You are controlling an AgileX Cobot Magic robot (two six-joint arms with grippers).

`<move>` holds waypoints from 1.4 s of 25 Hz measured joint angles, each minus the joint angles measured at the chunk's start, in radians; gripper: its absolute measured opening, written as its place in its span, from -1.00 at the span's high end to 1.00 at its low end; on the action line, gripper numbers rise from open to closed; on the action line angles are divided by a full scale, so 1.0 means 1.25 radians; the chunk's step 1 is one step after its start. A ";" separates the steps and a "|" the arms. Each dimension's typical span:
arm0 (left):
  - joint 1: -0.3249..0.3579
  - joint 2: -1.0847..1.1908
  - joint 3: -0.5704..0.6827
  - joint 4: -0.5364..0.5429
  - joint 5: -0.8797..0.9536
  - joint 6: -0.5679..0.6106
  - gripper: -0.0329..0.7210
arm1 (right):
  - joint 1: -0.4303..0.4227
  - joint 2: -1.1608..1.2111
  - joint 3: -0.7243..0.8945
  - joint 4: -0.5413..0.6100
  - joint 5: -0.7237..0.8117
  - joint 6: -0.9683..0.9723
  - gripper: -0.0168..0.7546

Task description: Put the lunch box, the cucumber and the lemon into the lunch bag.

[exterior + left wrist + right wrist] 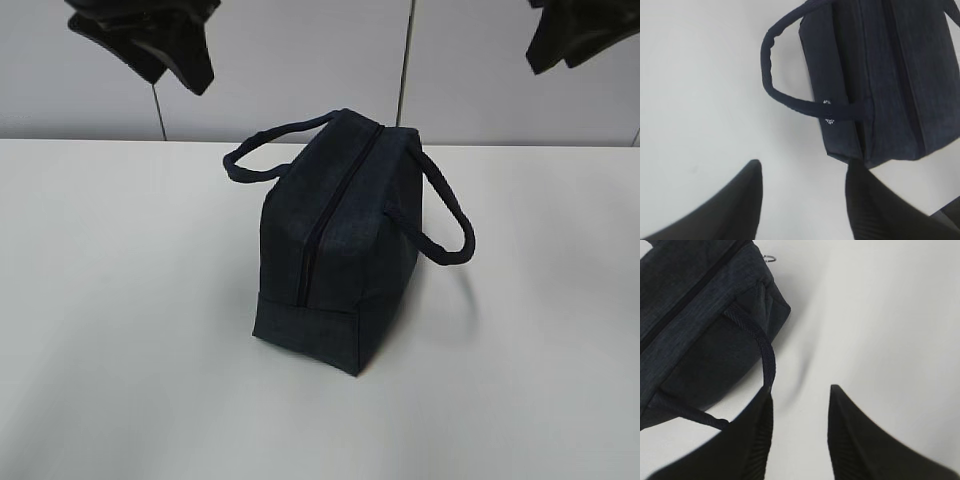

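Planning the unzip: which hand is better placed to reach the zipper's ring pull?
Probably the right hand. Its wrist view shows the metal ring pull at the bag's end ahead of its open fingers. The left hand, also open, sees only a handle, the logo and a zipped end, no pull.

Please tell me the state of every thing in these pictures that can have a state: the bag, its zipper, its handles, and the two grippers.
lunch bag: upright on the table, nothing touching it.
zipper: looks closed along the top and down the end.
handles: both flopped outward, one to each side.
left gripper: open, empty, raised above the table beside the bag.
right gripper: open, empty, raised beside the bag's other handle.
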 joint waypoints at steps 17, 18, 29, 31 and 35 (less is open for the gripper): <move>0.000 -0.294 0.204 -0.013 0.004 0.000 0.02 | 0.000 -0.424 0.334 -0.009 0.000 -0.015 0.24; 0.000 -0.311 0.218 -0.013 0.005 0.000 0.04 | 0.000 -0.461 0.366 -0.010 -0.008 -0.016 0.24; 0.000 -0.464 0.315 -0.043 0.008 -0.004 0.11 | 0.000 -0.814 0.611 -0.012 -0.043 -0.018 0.24; 0.000 -0.491 0.343 -0.049 0.008 -0.004 0.11 | 0.000 -0.865 0.639 -0.012 -0.043 -0.018 0.24; 0.000 -0.564 0.419 -0.049 0.008 -0.004 0.11 | 0.000 -0.970 0.681 -0.012 -0.041 -0.018 0.24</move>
